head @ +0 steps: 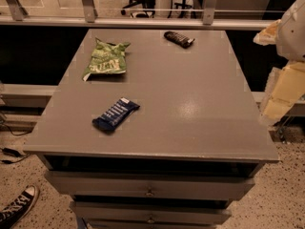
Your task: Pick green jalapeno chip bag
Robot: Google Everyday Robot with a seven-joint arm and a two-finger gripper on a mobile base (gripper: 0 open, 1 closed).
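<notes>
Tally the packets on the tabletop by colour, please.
Green: 1, the green jalapeno chip bag
Dark blue: 1, the bar wrapper
Black: 1, the small packet
Total: 3
The gripper hangs beyond the right edge of the table.

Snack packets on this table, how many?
3: green jalapeno chip bag far left, black packet near back, dark blue bar wrapper near front. Gripper hangs beyond the table's right edge.

The green jalapeno chip bag (106,58), crinkly and pale-lettered, lies flat far left on the bench (190,104); the gripper (281,97) hangs beyond the right edge.
</notes>
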